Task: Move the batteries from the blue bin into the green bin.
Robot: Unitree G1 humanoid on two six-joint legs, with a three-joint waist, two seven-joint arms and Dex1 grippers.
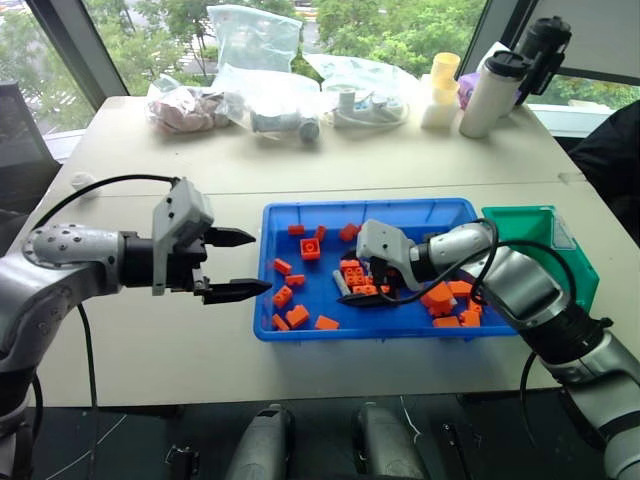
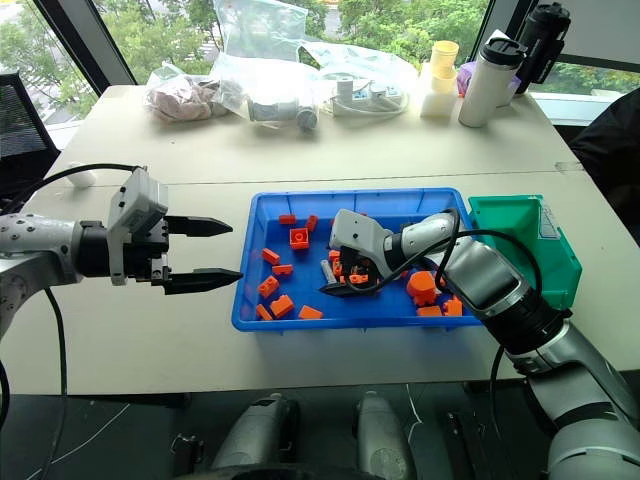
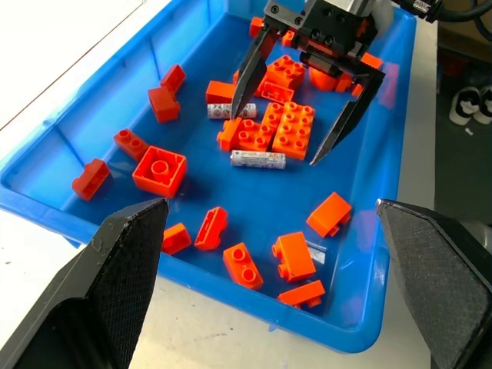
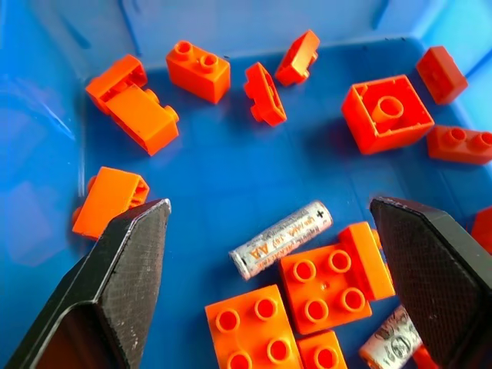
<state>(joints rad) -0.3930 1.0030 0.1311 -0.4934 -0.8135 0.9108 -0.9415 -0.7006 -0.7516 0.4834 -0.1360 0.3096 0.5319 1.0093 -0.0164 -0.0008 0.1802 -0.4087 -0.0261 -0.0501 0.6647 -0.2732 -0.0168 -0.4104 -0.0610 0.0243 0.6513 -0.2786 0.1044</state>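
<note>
The blue bin (image 1: 360,207) lies mid-table and holds several orange bricks (image 3: 159,170) and two silver batteries. One battery (image 4: 280,240) lies on the bin floor beside a brick cluster, and the other battery (image 3: 231,111) lies a little beyond the same cluster. My right gripper (image 1: 360,287) is down inside the blue bin, open, with its fingers straddling the brick cluster and the nearer battery (image 3: 258,159), gripping nothing. My left gripper (image 1: 262,262) hovers open just outside the bin's left wall, empty. The green bin (image 1: 520,232) stands against the blue bin's right end.
Clear plastic bags (image 1: 250,60) of parts lie along the table's far edge. A white bottle (image 1: 492,92), a black bottle (image 1: 540,45) and stacked yellow cups (image 1: 440,85) stand at the back right. Bare tabletop (image 1: 150,340) stretches left of the blue bin.
</note>
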